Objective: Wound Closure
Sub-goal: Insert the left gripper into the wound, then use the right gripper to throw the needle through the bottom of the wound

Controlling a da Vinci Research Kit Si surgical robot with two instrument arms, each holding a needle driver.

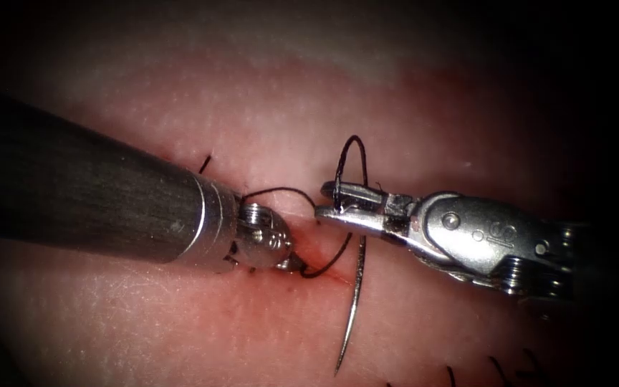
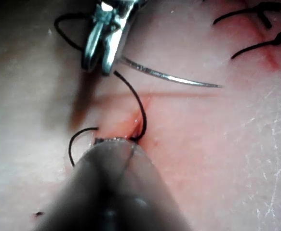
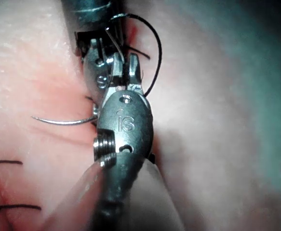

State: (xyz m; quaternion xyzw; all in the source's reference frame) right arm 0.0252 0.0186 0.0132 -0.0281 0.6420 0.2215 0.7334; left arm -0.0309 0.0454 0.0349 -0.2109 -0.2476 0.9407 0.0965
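My right tool [image 1: 331, 201] has the thread at its jaws, the needle [image 1: 353, 308] hanging behind them, clear of tissue [image 1: 180, 315]. Left tool [image 1: 291, 261] on thread [image 1: 327, 264], fingers unreadable. Thread could snag.

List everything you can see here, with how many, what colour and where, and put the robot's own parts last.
Tissue: one, pale pink, beneath everything.
Cut: one, reddened, between the two tools.
Red fluid: a smear along the cut.
Needle: one, silver, curved; blunt end behind the right tool's jaws, point free above the tissue.
Thread: one, black, looping over the right tool and down into the cut beside the left tool.
Cut thread ends: several, black, at earlier stitches.
Left tool: one, grey, tip down at the cut.
Right tool: one, silver, with the thread looped at its jaws.
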